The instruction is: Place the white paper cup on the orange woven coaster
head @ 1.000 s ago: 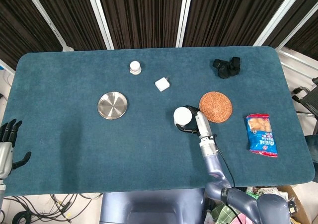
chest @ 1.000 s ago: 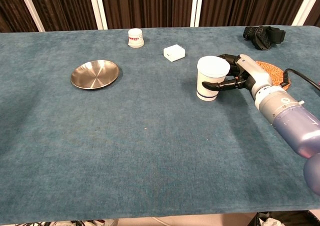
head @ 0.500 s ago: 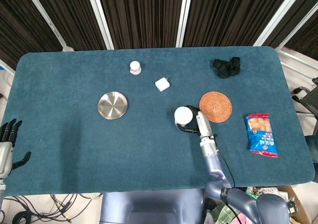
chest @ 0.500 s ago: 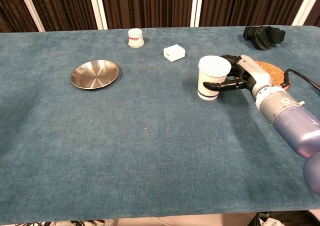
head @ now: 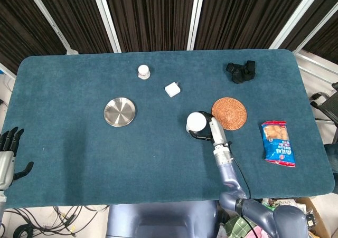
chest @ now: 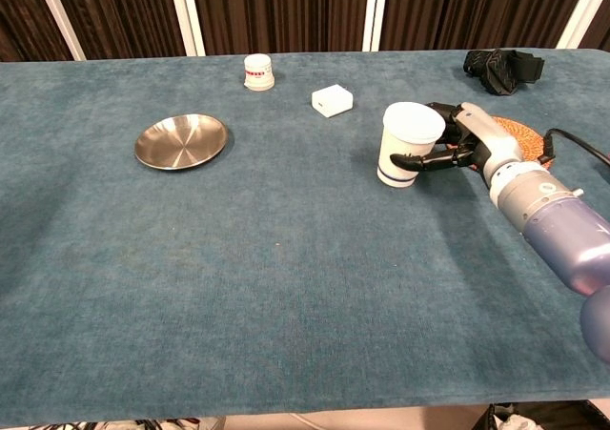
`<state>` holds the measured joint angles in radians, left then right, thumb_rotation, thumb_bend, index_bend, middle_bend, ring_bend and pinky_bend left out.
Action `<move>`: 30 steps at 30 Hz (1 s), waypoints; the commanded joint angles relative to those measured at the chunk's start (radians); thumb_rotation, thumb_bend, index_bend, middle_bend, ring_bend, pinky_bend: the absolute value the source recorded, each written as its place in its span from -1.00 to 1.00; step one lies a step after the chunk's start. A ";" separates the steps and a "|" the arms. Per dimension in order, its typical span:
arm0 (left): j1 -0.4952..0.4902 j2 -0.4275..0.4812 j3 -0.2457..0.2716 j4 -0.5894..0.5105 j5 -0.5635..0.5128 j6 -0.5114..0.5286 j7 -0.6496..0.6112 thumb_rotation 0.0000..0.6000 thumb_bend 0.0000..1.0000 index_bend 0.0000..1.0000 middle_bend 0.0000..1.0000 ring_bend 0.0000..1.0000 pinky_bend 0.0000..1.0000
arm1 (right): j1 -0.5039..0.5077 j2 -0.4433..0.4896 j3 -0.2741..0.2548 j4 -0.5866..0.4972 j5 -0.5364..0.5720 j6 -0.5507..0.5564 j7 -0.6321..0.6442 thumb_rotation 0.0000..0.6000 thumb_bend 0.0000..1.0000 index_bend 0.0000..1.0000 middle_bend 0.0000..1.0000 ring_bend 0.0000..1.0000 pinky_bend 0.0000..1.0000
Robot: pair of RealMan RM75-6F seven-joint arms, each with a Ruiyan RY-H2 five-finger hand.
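Right hand: you are gripping the cup [chest: 409,144] with your right hand [chest: 462,144]; its dark fingers [chest: 416,162] are wrapping around the cup's side from the right, and the thumb is showing in front of the cup.
Cup: it is sitting upright in your grasp, white lid up, just left of the coaster [head: 229,113]; from the chest view you cannot tell whether its base is touching the bench [head: 68,143] or riding just above it.
Coaster: it is lying flat on the bench, right of the cup; in the chest view your hand and wrist are covering most of it, leaving only an orange edge showing.
Left hand: your left hand [head: 9,148] is hanging off the bench's near-left edge, fingers spread and holding nothing; only the head view is showing it.
Plate: a round metal plate [chest: 180,140] is lying on the left half of the bench, well apart from the cup.
White box: a small white box [chest: 332,99] is sitting behind the cup, toward the far side.
Small jar: a little white jar [chest: 257,71] is standing near the far edge, left of the box.
Black bundle: a dark bundle [head: 241,71] is lying at the far right, beyond the coaster.
Snack bag: a snack bag [head: 278,142] is lying flat to the right of the coaster, near the bench's right end.
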<state>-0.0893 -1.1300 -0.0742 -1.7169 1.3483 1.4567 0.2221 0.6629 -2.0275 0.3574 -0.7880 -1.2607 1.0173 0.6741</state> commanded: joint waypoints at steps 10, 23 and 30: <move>0.001 0.002 0.000 -0.007 -0.006 -0.001 0.002 1.00 -0.47 -1.00 -0.97 -1.00 -1.00 | 0.034 0.103 0.039 -0.028 0.001 -0.029 -0.037 1.00 -0.74 -0.31 -0.31 -0.29 -0.78; -0.005 0.001 -0.004 -0.006 -0.018 -0.011 0.007 1.00 -0.47 -1.00 -0.97 -1.00 -1.00 | 0.061 0.233 0.096 0.022 0.088 -0.150 -0.105 1.00 -0.73 -0.31 -0.31 -0.29 -0.78; -0.005 -0.001 -0.004 -0.007 -0.020 -0.008 0.014 1.00 -0.47 -1.00 -0.97 -1.00 -1.00 | 0.039 0.239 0.075 0.063 0.095 -0.172 -0.078 1.00 -0.74 -0.31 -0.31 -0.29 -0.78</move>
<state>-0.0937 -1.1312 -0.0783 -1.7238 1.3285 1.4489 0.2361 0.7056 -1.7899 0.4370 -0.7291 -1.1642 0.8465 0.5911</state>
